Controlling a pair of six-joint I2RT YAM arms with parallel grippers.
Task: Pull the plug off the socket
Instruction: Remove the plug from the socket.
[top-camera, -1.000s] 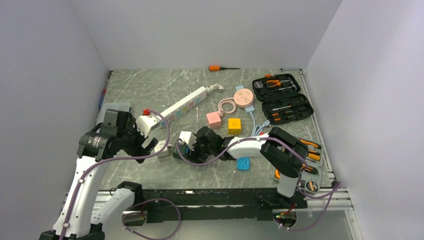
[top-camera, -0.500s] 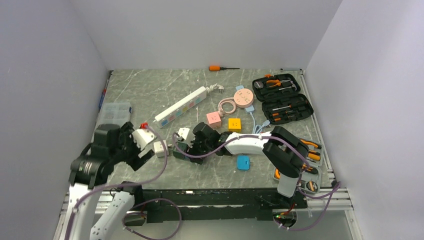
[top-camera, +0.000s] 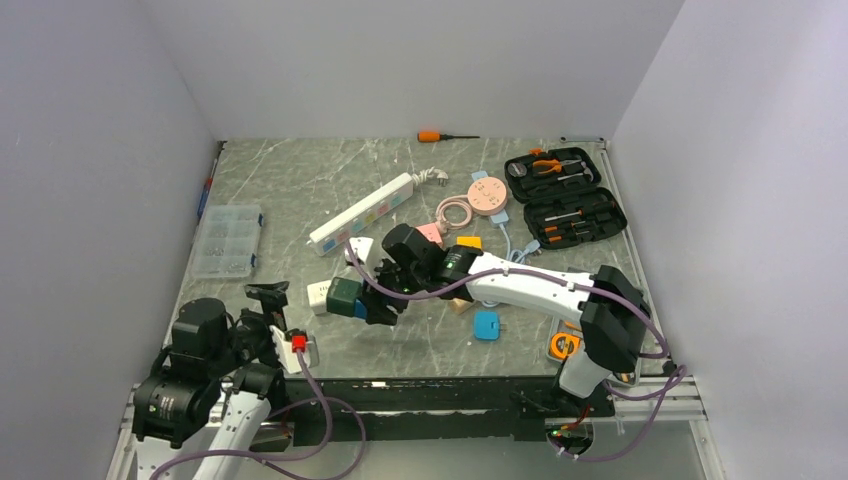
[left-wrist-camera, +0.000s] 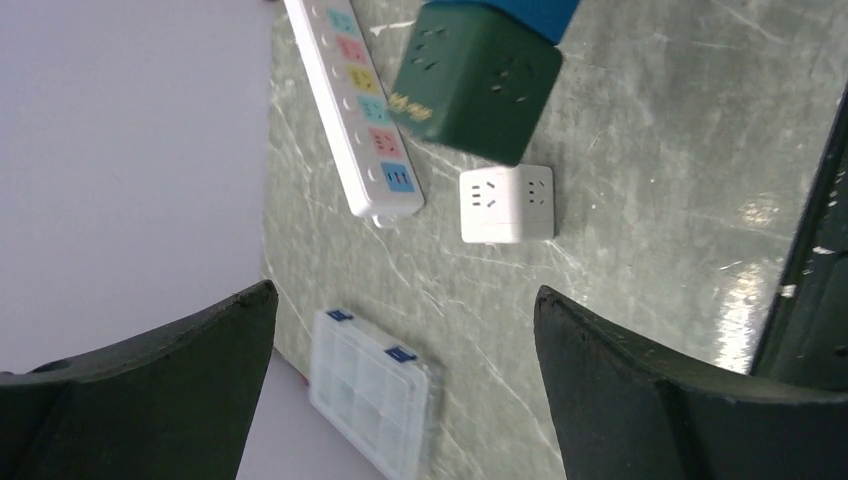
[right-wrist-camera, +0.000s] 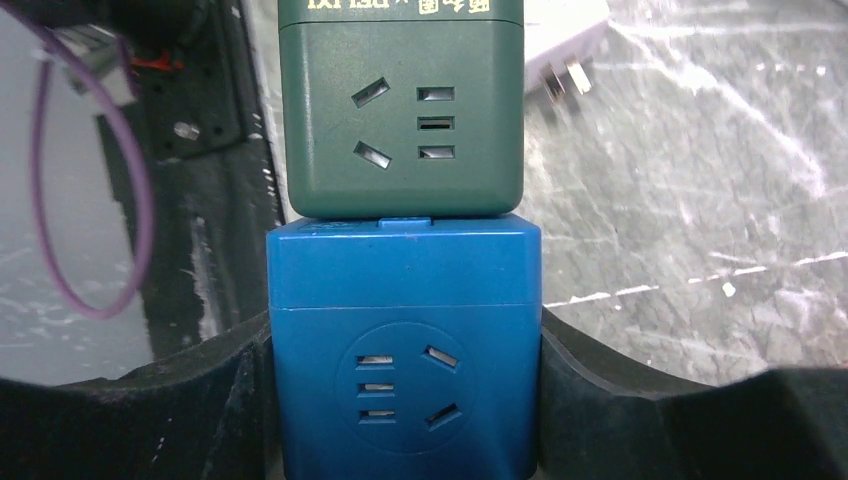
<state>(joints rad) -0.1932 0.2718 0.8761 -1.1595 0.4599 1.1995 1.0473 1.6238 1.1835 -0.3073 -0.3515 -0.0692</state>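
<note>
My right gripper (top-camera: 378, 300) is shut on a blue cube adapter (right-wrist-camera: 405, 360), its jaws pressing both sides. A dark green cube adapter (right-wrist-camera: 400, 110) is joined to the blue cube's front; the pair is held above the table (top-camera: 343, 297). A white cube adapter (top-camera: 318, 293) lies on the table just left of them, prongs showing (right-wrist-camera: 565, 40). The long white power strip (top-camera: 362, 212) with pastel outlets lies further back with no plug in it; it also shows in the left wrist view (left-wrist-camera: 355, 110). My left gripper (top-camera: 268, 294) is open and empty (left-wrist-camera: 405, 300) by the near left edge.
A clear organiser box (top-camera: 226, 240) lies at the left edge. Pink (top-camera: 428, 234) and yellow (top-camera: 468, 243) cubes, a round pink disc with coiled cable (top-camera: 487, 196), a small blue adapter (top-camera: 487, 325), an open tool case (top-camera: 563, 198) and an orange screwdriver (top-camera: 432, 136) lie middle to right.
My left arm has turned its gripper near the white cube. My right gripper has risen with the blue and green cubes. The white cube stayed.
</note>
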